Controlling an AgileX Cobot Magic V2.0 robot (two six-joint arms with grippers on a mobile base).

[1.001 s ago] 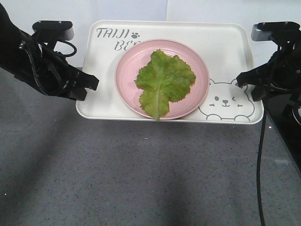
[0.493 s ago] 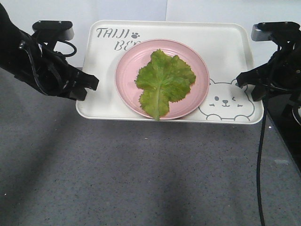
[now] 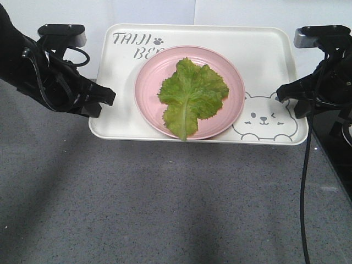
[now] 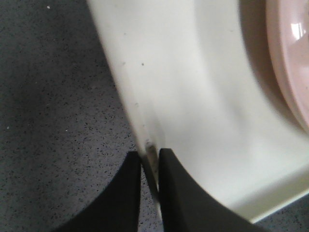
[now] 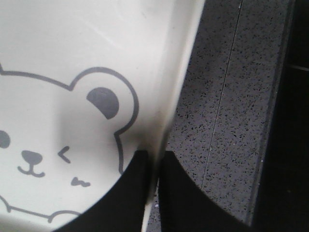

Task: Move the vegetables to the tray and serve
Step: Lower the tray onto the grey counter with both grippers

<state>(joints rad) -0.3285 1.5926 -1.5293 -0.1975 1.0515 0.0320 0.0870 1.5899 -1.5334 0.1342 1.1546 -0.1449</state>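
Cream plastic fills the middle of the front view: the tray (image 3: 264, 60), with its grey "TAIJI BEAR" lettering (image 3: 135, 45) and winking bear face (image 3: 265, 118), is held up above the speckled grey countertop (image 3: 165, 209). On it rests the round pink plate (image 3: 151, 104), and the lettuce leaf (image 3: 192, 94) lies flat in the plate, pale rib pointing toward the near edge. Now the arms: the left gripper (image 3: 103, 102) is at the tray's left rim, and the left wrist view shows its black fingers (image 4: 123, 193) pinched narrow on the thin rim edge. Over on the other side, the right gripper (image 3: 285, 94) meets the right rim beside the bear, and the right wrist view has its fingers (image 5: 130, 193) squeezed onto that edge as well. Both hold the tray.
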